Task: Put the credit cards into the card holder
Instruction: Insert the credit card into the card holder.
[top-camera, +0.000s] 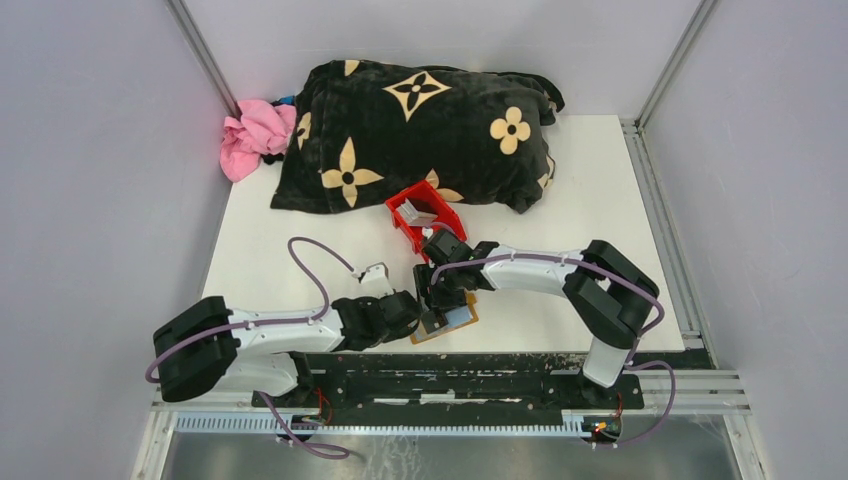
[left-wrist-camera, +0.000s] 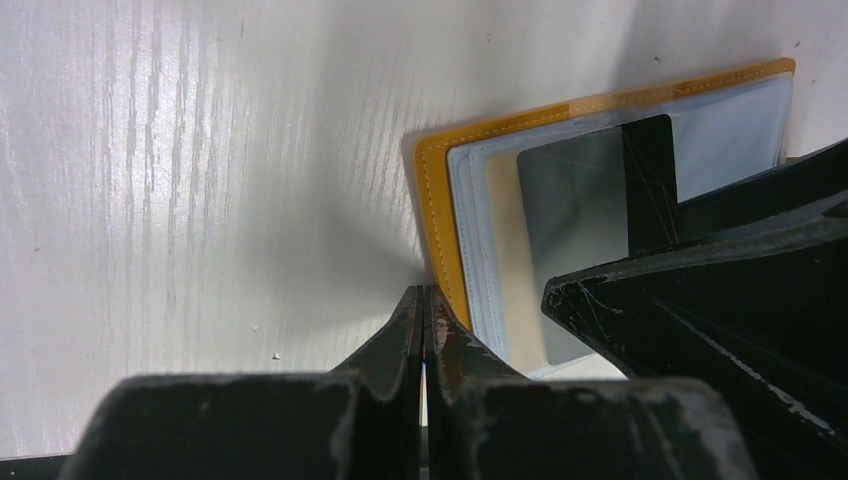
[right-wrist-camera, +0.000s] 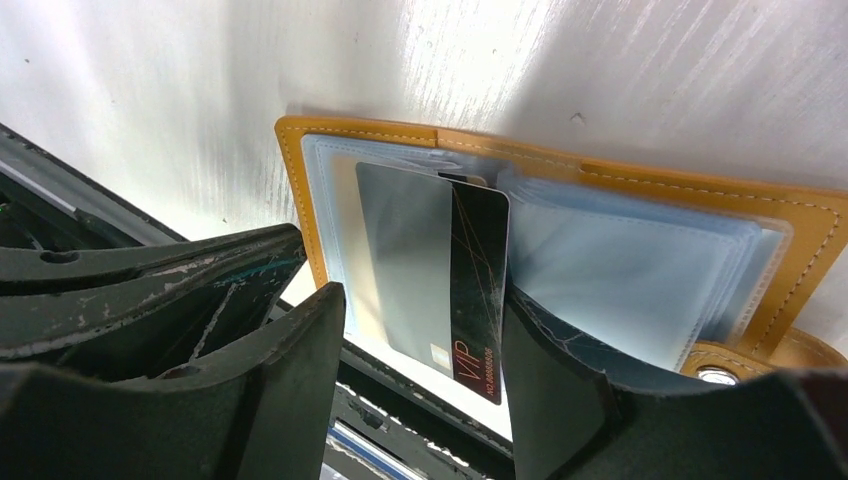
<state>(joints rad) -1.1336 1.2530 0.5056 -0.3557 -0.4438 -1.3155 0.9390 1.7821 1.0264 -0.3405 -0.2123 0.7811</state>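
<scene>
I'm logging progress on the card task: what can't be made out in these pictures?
- Top view: what lies in the red bin is too small to identify.
- Top view: the card holder is mostly covered by the right gripper.
- Right wrist view: whether the silver card is inside a pocket cannot be told.
</scene>
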